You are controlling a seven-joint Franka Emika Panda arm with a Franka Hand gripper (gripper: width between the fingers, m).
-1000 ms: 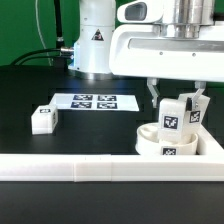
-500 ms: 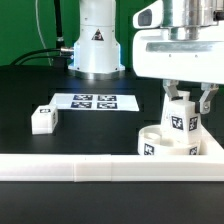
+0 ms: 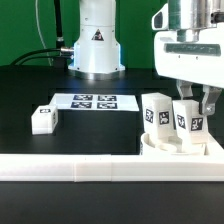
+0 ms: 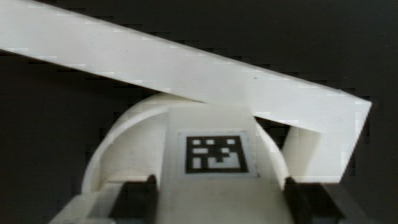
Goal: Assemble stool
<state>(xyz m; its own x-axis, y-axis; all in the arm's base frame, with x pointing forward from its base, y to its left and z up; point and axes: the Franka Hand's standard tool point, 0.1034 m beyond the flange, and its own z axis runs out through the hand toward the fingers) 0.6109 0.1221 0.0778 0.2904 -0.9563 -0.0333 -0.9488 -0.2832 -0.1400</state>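
The gripper (image 3: 195, 103) (image 4: 214, 205) is about half open. Its two fingers (image 4: 128, 200) press on the sides of a white leg. This held leg (image 3: 189, 120) (image 4: 214, 135) stands upright between them and fills the gap. It has a black-and-white tag (image 4: 215, 153) on its face.

In the exterior view the gripper comes down from 12 o'clock onto the leg's upper part. The leg's low end is down at the round white seat (image 3: 152, 147), which lies flat on the black table (image 3: 20, 100). I cannot tell if the leg sits in a hole.

At 9 o'clock of the held leg, just beside it, the next leg (image 3: 155, 112) stands upright on the seat. It has a tag too.

At 6 o'clock of the seat runs the long white rail (image 3: 70, 168) (image 4: 214, 70), close to the seat. At 10 o'clock of the seat lies the marker board (image 3: 92, 102). Well apart at 9 o'clock, the far leg (image 3: 43, 119) lies alone on the table. The robot base (image 3: 97, 45) stands at 11 o'clock, behind the board.
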